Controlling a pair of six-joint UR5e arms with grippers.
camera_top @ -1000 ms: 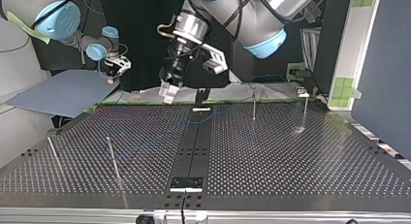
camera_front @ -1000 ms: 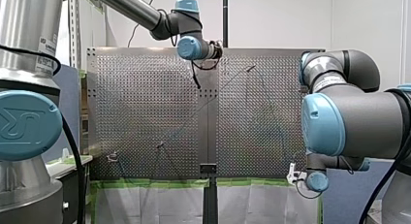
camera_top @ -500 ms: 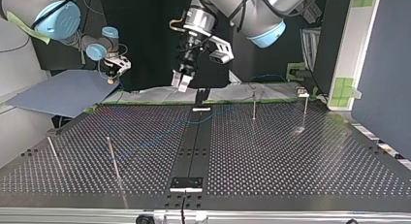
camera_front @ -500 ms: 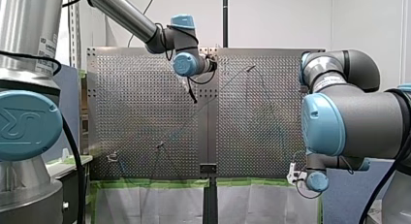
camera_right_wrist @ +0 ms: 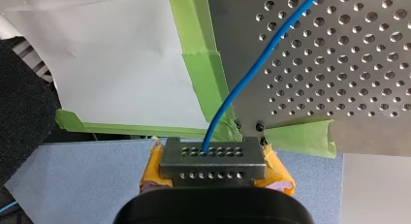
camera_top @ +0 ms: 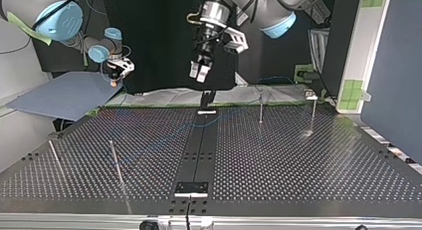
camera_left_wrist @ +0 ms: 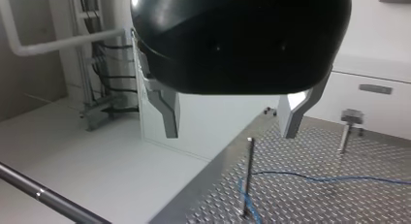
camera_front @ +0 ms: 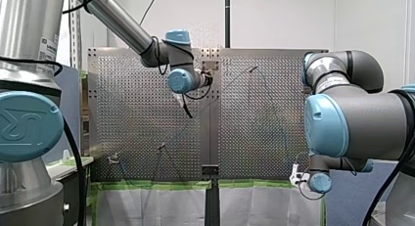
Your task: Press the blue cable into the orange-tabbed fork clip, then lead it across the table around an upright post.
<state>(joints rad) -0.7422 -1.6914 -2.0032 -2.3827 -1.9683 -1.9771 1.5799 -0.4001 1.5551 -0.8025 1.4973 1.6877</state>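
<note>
The blue cable (camera_top: 164, 138) lies loosely across the perforated table (camera_top: 298, 165), running past an upright post (camera_top: 261, 108). A small clip (camera_top: 309, 94) stands at the top view's far right, near another post (camera_top: 313, 115); its tab colour is unclear. My left gripper (camera_top: 200, 73) hangs open above the table's far edge, holding nothing. In the left wrist view its fingers (camera_left_wrist: 167, 118) stand wide apart, with a post (camera_left_wrist: 249, 175) and the cable (camera_left_wrist: 315, 178) below them. My right gripper (camera_right_wrist: 208, 158), with yellow pads, is shut on the cable (camera_right_wrist: 252, 73) just off the table's corner.
Two more thin posts (camera_top: 115, 163) (camera_top: 54, 158) stand at the top view's left. A grey-blue board (camera_top: 64, 95) lies beyond the table beside my right gripper (camera_top: 115, 78). Green tape (camera_right_wrist: 203, 73) and white paper edge the table. A black strip (camera_top: 196, 150) runs down the middle.
My left arm has come down and swung toward the top view's right, its gripper staying open. My right arm and the cable have not moved.
</note>
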